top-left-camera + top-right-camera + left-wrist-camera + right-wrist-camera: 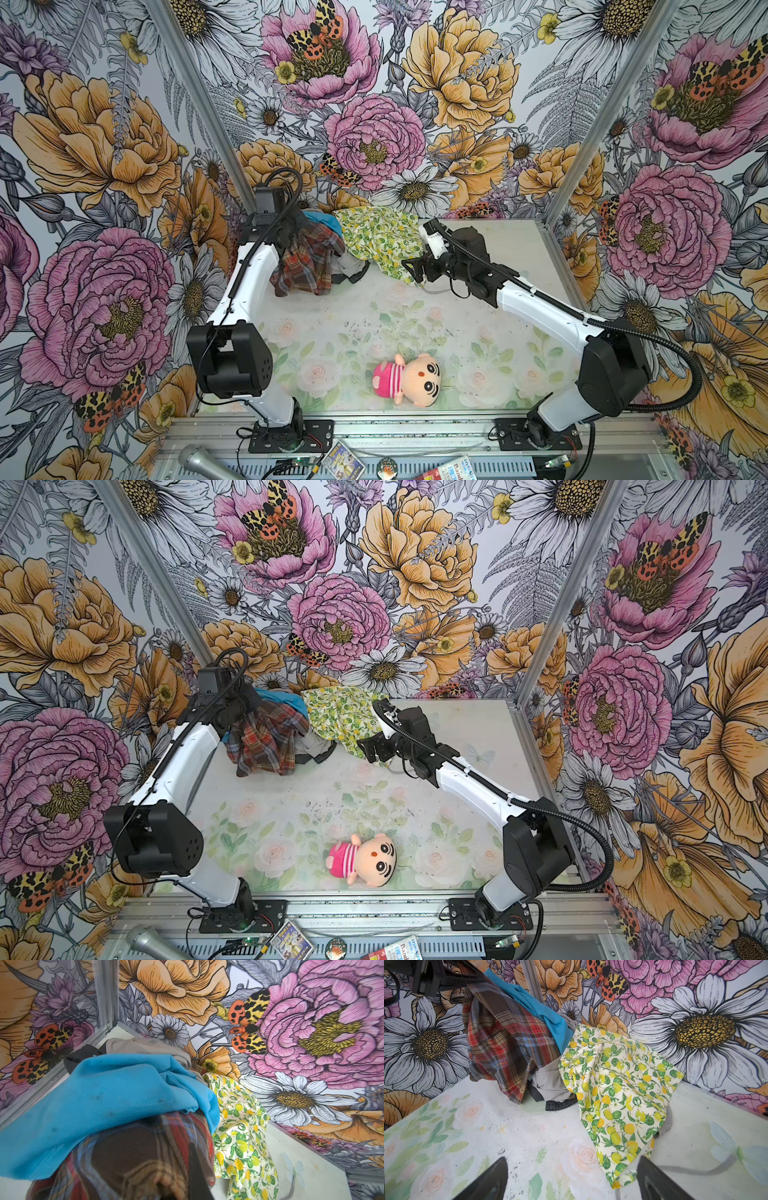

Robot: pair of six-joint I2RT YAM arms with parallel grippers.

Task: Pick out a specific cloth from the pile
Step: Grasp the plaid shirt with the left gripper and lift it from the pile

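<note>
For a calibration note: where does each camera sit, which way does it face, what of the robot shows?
Top views: high at the front, looking down toward the back wall; left arm, right arm, plush doll, pile.
Left wrist: on the left arm, facing the turquoise cloth; left claw shut on the plaid cloth.
Right wrist: on the right arm, high over the table, facing the pile; open right claw, both fingers.
Shared: plaid cloth and lemon-print cloth in every view.
</note>
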